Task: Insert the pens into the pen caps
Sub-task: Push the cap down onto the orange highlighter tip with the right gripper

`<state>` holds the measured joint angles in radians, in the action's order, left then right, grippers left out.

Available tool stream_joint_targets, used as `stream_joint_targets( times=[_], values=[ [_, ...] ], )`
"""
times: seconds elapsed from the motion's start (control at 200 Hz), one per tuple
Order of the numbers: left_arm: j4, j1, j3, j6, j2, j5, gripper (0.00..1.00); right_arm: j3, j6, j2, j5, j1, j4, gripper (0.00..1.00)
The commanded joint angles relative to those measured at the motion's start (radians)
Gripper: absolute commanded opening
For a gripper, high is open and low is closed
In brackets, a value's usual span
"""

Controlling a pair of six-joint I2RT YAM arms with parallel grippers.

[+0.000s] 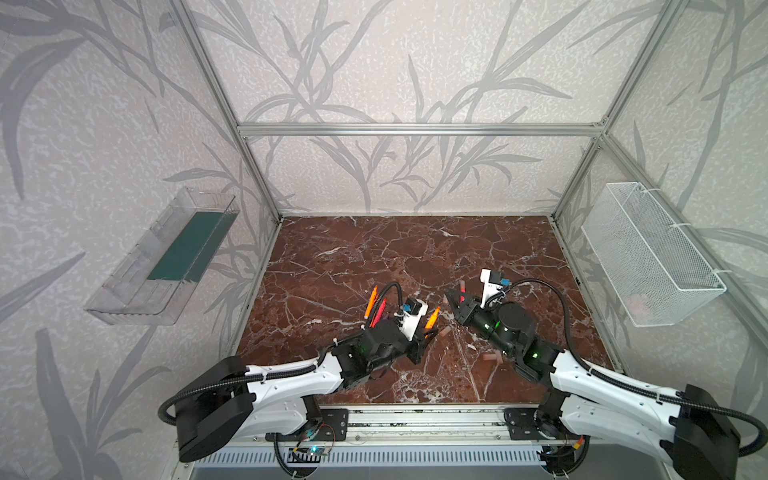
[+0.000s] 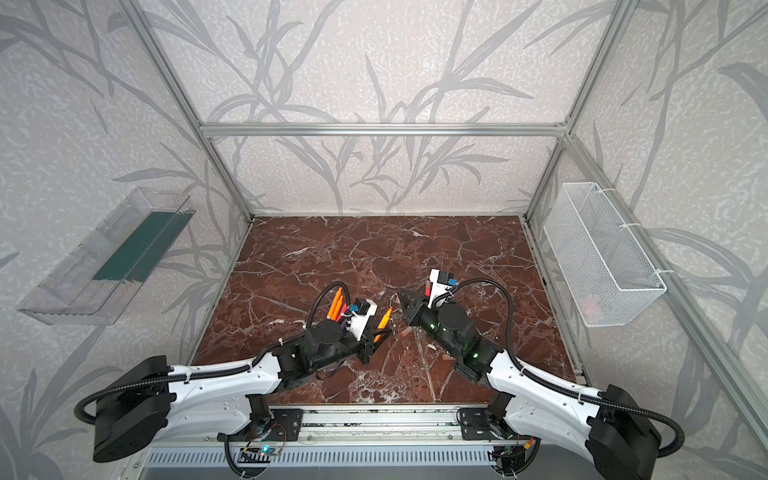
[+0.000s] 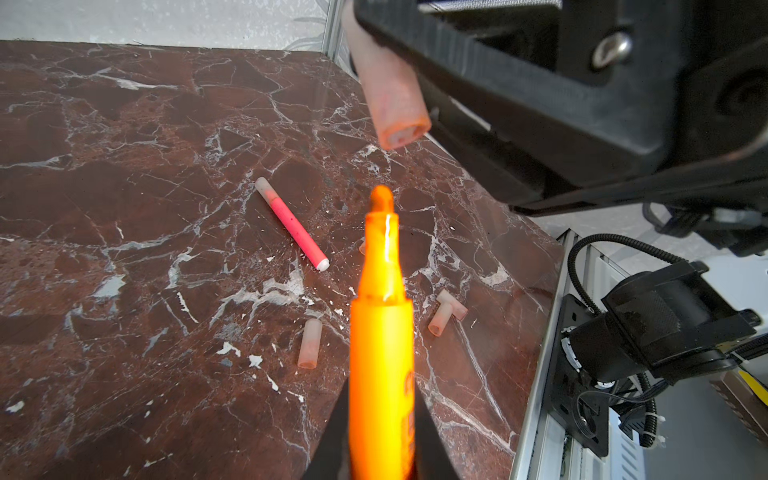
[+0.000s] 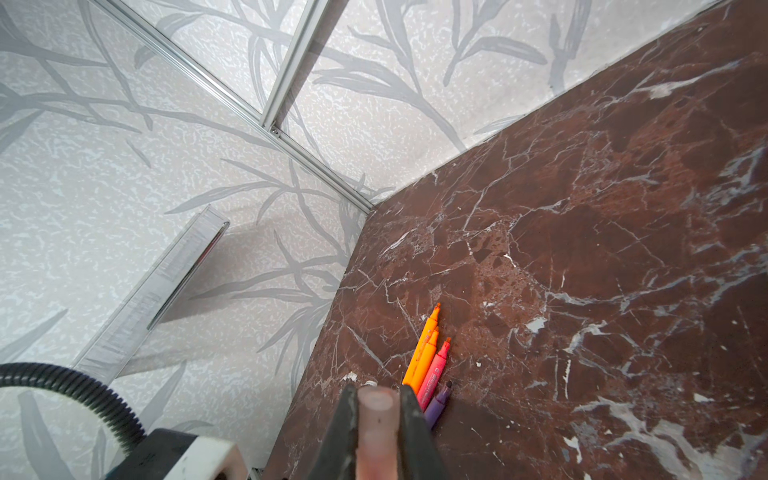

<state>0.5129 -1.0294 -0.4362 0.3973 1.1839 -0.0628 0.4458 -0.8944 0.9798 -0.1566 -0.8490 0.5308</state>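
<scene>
Orange pen [image 3: 380, 332] is sitting pinched in my left end effector [image 3: 381, 419], tip pointing at the pen cap [image 4: 377, 432] my right end effector [image 4: 377, 401] is pinching

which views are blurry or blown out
Left wrist: the gripped orange pen is blown out and soft, a white glare streak on its neck; the cap beyond it is blurred. Right wrist: that cap is out of focus, the loose pens sharp. Both top views: loose caps faint on the marble.
</scene>
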Motion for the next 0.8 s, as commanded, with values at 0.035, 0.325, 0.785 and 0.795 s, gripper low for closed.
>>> stream_joint_targets(
  times=[0.035,0.325,0.785,0.795],
  values=[
    [0.047,-0.008,-0.016,0.012,0.012,0.009,0.0,0.029,-0.014,0.021,-0.018,-0.019,0.063,0.02],
    [0.053,-0.009,-0.015,0.014,0.016,0.022,0.0,0.023,-0.019,0.037,-0.026,-0.039,0.083,0.02],
    [0.07,-0.008,-0.002,0.024,-0.01,0.051,0.0,-0.011,-0.023,0.071,-0.059,-0.083,0.124,0.01],
    [0.07,-0.009,-0.001,0.025,-0.011,0.052,0.0,-0.012,-0.023,0.071,-0.059,-0.084,0.125,0.01]
  ],
)
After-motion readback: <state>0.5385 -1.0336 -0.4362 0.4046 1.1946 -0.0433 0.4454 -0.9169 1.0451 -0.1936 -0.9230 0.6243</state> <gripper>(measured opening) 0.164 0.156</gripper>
